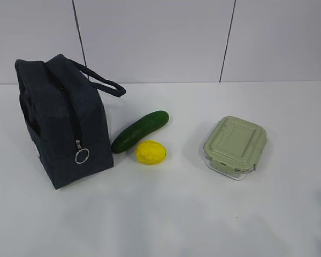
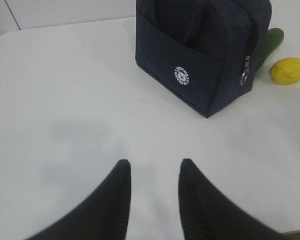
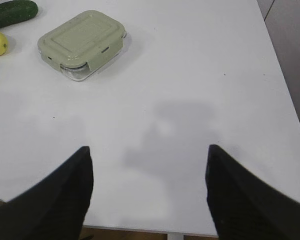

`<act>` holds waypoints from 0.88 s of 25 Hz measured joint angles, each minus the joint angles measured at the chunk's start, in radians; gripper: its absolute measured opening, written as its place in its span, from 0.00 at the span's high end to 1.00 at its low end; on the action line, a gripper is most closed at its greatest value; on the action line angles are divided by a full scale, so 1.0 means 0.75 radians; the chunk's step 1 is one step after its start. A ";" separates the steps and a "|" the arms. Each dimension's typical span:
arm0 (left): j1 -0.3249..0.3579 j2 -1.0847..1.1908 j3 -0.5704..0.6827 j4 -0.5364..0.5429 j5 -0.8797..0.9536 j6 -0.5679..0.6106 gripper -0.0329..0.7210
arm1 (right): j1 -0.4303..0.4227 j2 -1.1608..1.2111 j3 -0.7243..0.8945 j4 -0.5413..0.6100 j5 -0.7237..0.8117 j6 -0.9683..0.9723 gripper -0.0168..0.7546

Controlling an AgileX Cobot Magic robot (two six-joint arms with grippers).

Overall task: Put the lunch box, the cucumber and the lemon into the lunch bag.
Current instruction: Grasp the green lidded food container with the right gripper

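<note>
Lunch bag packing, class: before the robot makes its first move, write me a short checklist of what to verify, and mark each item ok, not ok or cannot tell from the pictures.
1. Lunch bag stands upright on the table: ok.
2. Bag open for loading: not ok; the zipper looks closed, its ring pull hanging low on the front.
3. Cucumber and lemon lie right of the bag, uncovered: ok.
4. Lunch box lid on: ok. Clips fastened: cannot tell.
5. Left gripper empty, jaws apart: ok.
6. Right gripper empty, jaws wide: ok.
</note>
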 joint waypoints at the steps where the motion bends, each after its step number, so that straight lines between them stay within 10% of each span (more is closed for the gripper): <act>1: 0.000 0.000 0.000 0.000 0.000 0.000 0.64 | 0.000 0.000 0.000 0.000 0.000 0.000 0.29; 22: 0.000 0.000 0.000 0.000 0.000 0.000 0.64 | 0.000 0.000 0.000 0.000 0.000 0.000 0.29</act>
